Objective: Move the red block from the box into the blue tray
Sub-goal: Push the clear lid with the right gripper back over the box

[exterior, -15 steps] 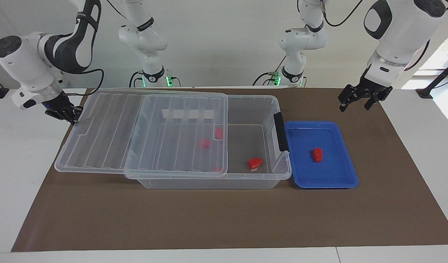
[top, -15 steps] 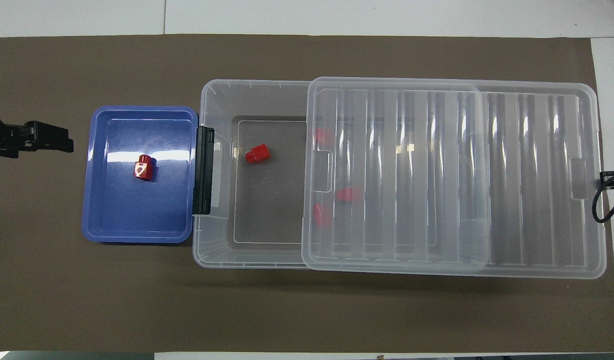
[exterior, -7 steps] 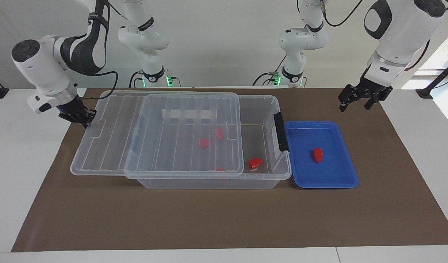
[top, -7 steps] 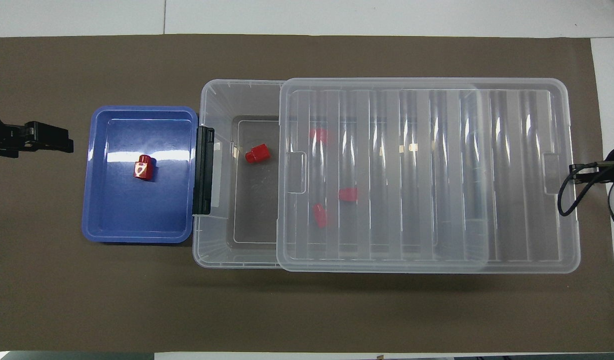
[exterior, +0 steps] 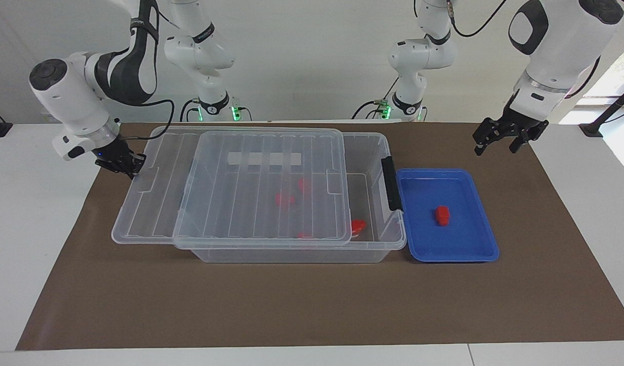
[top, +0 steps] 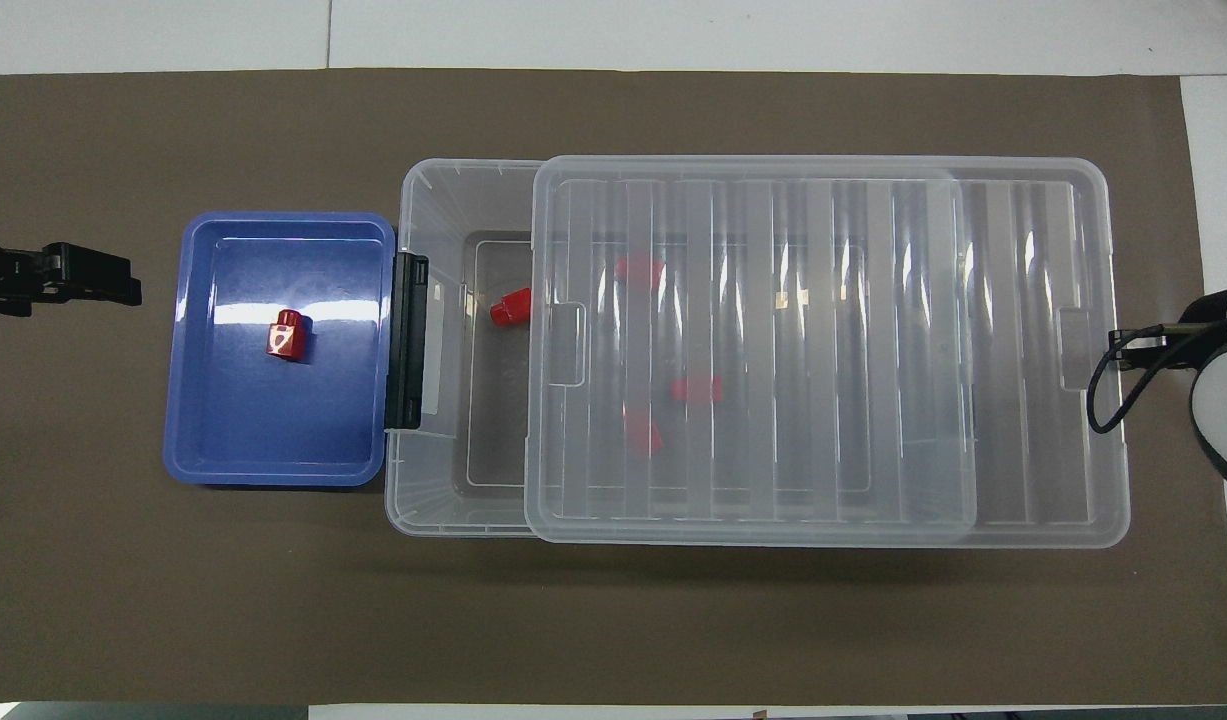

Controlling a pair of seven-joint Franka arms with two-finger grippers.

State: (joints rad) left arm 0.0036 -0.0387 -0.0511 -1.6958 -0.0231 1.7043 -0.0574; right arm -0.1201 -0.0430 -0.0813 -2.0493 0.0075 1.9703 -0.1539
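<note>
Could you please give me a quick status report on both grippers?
Right gripper shut on lid edge. Left gripper open, waiting near blue tray. Red block in tray.

White jointed arm point(exterior: 78, 101), black joint panels, black cable looping above black claw point(exterior: 119, 161), green base lights.

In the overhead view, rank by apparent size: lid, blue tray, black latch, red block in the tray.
Largest to smallest, overhead view:
1. Lid, spanning most of the box
2. Blue tray
3. Black latch
4. Red block in the tray
None look alike enough to confuse.
</note>
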